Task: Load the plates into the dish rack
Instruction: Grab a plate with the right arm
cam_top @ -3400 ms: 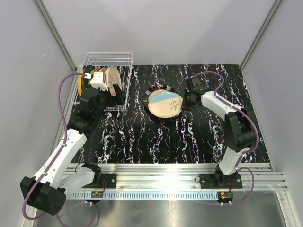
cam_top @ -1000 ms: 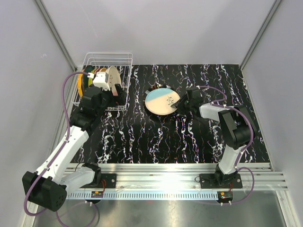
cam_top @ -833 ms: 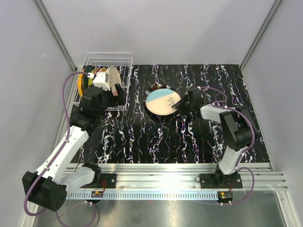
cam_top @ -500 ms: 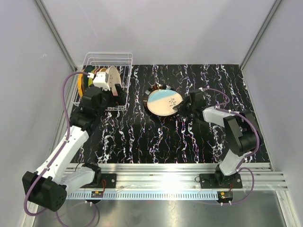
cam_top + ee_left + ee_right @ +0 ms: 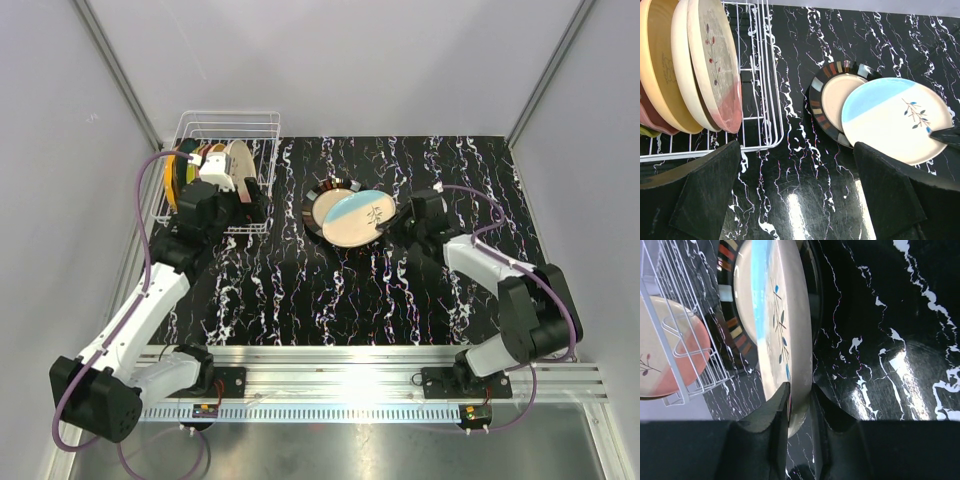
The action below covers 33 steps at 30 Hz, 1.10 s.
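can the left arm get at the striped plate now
Probably not cleanly: the blue-and-cream plate, pinched by the right gripper, overlaps the striped plate, leaving only its left rim exposed.

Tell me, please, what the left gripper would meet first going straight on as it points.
Probably the wall behind the table; depth is unclear.

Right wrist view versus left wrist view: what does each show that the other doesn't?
Right wrist only: the right fingers pinching the rim of the blue-and-cream plate. Left wrist only: the yellow plate standing in the dish rack, and the left fingers wide apart, empty. Both: the blue-and-cream plate overlapping the striped-rim plate, plus the floral plate in the rack.
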### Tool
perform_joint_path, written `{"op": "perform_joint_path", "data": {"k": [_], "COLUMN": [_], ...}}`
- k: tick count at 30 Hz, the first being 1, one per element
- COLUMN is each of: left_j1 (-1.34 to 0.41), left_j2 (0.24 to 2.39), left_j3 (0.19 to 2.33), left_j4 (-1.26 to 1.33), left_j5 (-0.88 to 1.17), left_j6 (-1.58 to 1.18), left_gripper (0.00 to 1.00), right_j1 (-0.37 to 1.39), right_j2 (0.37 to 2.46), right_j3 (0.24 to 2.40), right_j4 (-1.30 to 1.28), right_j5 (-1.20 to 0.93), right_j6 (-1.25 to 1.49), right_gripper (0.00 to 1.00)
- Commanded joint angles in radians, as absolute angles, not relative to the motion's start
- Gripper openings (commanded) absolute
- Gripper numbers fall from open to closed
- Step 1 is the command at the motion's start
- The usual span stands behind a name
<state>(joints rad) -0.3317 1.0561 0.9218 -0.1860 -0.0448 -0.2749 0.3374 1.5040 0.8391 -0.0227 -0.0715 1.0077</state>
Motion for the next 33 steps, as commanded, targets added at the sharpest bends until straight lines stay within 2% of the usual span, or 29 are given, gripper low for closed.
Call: {"op": "perform_joint_path", "data": {"k": [1, 9, 22, 33], "left_j1": [-0.33, -0.333, -0.357, -0.41], "left_j2": [1.057, 1.058, 1.077, 1.238], "left_j3": [0.92, 0.92, 0.917, 0.899], "left_j4": [-0.146, -0.144, -0.141, -0.109], "left_j5": [-0.038, -0.051, -0.028, 0.124], "left_j6": [-0.284, -0.281, -0.287, -0.514], "left_gripper": [0.99, 0.99, 0.99, 0.99], "right_j1": [0.324, 0.313, 0.272, 0.245], "right_j2": [1.425, 1.347, 1.126, 0.843], "right_j3": [0.85, 0.853, 0.841, 0.779], "right_j4": [-0.021, 0.04, -0.093, -0.31], "right_j5": [-0.021, -0.032, 0.017, 0.172], "right_j6": [0.997, 1.043, 1.083, 1.039], "right_gripper": [0.0, 0.0, 0.0, 0.0]}}
